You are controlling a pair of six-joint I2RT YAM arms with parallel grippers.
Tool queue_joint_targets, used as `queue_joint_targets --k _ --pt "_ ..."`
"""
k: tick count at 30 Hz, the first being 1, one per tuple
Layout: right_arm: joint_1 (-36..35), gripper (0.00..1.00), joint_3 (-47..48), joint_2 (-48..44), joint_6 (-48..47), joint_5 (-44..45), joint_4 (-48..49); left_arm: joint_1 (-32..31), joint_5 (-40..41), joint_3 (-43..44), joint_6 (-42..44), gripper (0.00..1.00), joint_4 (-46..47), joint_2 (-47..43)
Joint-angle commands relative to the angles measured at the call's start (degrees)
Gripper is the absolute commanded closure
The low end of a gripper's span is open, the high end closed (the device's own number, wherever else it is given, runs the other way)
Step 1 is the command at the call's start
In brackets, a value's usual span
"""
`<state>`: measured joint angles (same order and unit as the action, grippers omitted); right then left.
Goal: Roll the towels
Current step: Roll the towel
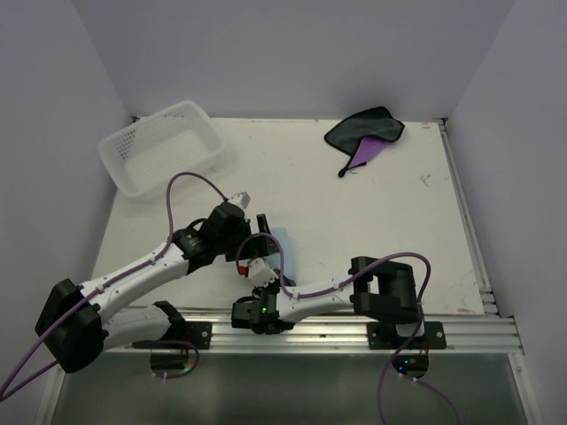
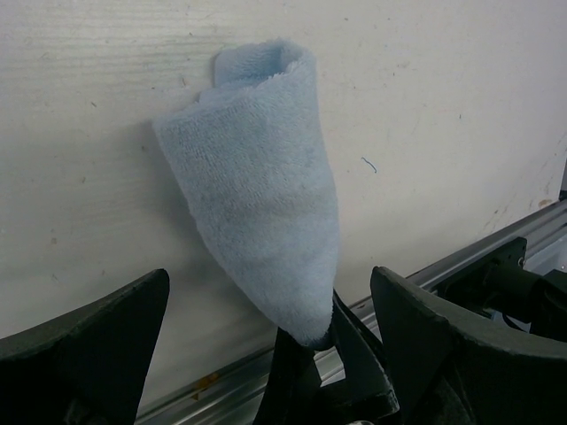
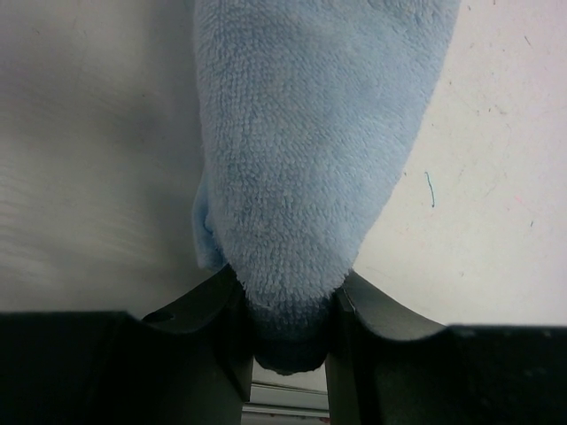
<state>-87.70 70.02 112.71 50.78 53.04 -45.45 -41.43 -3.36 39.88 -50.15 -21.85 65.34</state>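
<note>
light blue towel [image 2: 257, 221], coned at the 6 o'clock edge of the surface [image 1: 354, 230], is pinched at its narrow tip by the right pincer [image 3: 288, 310], left pincer [image 2: 266, 336] is held spread clear of it; wide end is best tucked square before release, purple towel [image 1: 363, 133] untouched at 1 o'clock.

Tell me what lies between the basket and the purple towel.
Nothing but bare table: in the top view, the stretch from the basket to the purple towel holds no object.

Blue towel [image 3: 310, 177] top cut off; tip hidden inside right gripper [image 3: 288, 312].
</note>
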Motion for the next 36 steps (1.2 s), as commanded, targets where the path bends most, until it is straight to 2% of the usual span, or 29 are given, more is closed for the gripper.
queue_joint_targets --k 1,13,26,30,36 --pt "-1.51 0.69 -2.51 -1.26 3.0 -0.56 12.22 0.82 7.48 -3.58 3.04 0.0 -3.47 3.39" --pt "-1.51 0.7 -3.93 -1.35 3.62 -2.15 14.87 5.75 6.44 -2.44 6.38 0.01 -3.21 3.92" --pt "-1.51 0.69 -2.08 0.14 1.95 -2.85 14.86 5.75 3.62 2.66 4.54 0.0 -3.82 -1.44" --pt "-1.51 0.68 -1.55 0.41 1.6 -2.94 14.78 5.49 0.11 2.75 4.1 0.01 -1.71 -0.83" --pt "-1.42 0.64 -1.29 0.5 1.42 -3.03 14.78 2.42 0.1 3.36 4.01 0.01 0.22 1.19"
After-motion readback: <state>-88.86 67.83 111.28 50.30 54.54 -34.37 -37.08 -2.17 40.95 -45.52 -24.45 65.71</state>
